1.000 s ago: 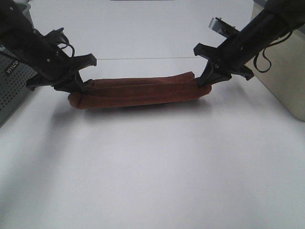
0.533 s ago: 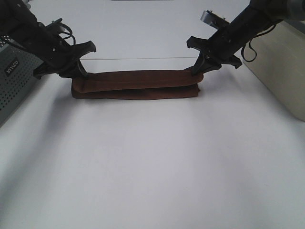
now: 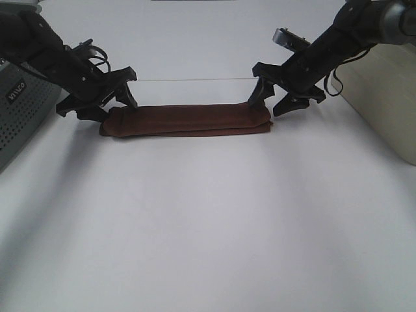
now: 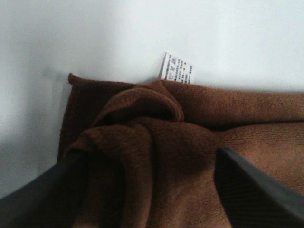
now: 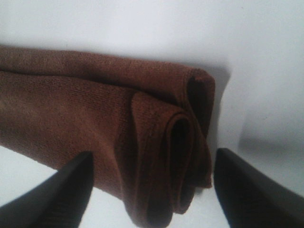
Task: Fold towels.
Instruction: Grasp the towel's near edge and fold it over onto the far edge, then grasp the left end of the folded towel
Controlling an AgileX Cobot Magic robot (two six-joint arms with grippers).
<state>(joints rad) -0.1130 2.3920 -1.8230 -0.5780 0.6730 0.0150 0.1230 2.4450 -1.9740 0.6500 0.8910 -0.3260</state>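
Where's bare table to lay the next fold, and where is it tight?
Widest bare patch: the table in front of the towel, from its near edge toward the camera, between the grey perforated box and the beige box. A narrower bare strip lies behind the towel. Tight: both towel ends, where the open left gripper and right gripper sit.
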